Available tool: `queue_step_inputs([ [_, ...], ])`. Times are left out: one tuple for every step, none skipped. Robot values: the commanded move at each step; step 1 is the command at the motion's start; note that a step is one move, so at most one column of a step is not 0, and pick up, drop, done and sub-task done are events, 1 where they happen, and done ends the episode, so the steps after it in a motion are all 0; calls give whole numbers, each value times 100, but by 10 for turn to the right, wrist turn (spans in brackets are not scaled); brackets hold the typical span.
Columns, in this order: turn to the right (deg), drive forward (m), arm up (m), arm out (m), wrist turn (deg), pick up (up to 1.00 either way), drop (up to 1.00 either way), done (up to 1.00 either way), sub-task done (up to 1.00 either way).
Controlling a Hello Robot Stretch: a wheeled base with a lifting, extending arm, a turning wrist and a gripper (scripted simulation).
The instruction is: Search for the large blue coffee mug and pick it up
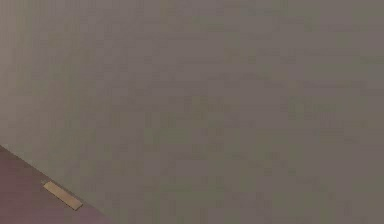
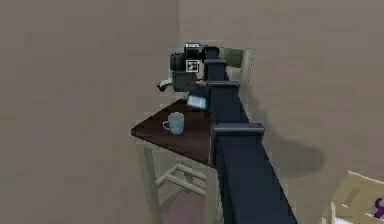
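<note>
No text, number or sign is legible to us; the two white squares point(image 2: 189, 65) at the arm's point(image 2: 240, 150) far end bear black marks we cannot read.

A plain beige wall point(image 1: 200, 90) is seen above a strip of dark floor point(image 1: 22, 198). A dark-topped side table point(image 2: 150, 128) on pale legs is set by the room's corner point(image 2: 178, 30).

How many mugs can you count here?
1. A light blue mug stands on the small dark table in the arm side view, left of the arm, which covers part of the tabletop and may hide another.
</note>
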Motion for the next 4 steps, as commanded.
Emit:
queue_step_inputs([
  [0,0,-16,0,0,0,0,0,0],
  [0,0,0,0,0,100,0,0,0],
  [0,0,10,0,0,0,0,0,0],
  [0,0,0,0,0,0,0,100,0],
])
